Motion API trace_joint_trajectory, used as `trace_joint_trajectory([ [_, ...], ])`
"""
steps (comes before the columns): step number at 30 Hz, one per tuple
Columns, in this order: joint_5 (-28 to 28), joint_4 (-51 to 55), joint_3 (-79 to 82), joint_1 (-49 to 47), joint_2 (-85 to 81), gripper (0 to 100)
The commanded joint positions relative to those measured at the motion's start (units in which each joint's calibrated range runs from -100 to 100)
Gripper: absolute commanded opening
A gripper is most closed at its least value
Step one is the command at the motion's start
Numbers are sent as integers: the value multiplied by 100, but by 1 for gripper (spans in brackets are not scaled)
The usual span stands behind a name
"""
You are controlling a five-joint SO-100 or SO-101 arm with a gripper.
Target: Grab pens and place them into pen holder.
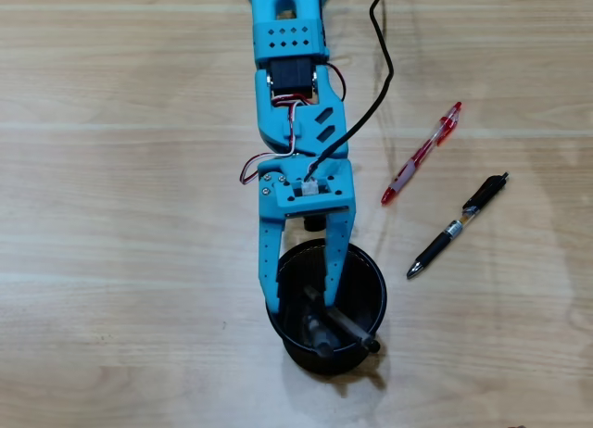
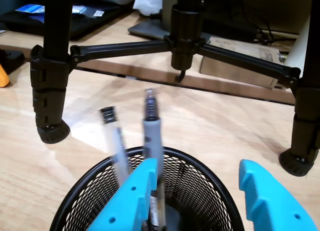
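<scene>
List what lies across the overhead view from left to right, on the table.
End effector over the pen holder → red-and-white pen → black-and-silver pen.

The round black wire-mesh pen holder (image 1: 369,278) is crowded — the blue two-finger gripper (image 1: 301,294) hangs jaws apart over its mouth, and two clear pens (image 2: 150,136) lean inside. To the right in the overhead view, the red-and-white pen (image 1: 422,153) and black-and-silver pen (image 1: 458,225) lie on open wooden table (image 1: 120,215). Black tripod legs (image 2: 49,76) stand beyond the holder.
</scene>
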Motion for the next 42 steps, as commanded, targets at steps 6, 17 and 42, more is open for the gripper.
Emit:
trace_joint_trajectory([
  [6, 22, -36, 1432, -141, -1952, 11],
  [17, 22, -36, 4109, -495, -4186, 2],
  [42, -14, 1651, 5452, -2229, -5437, 2],
])
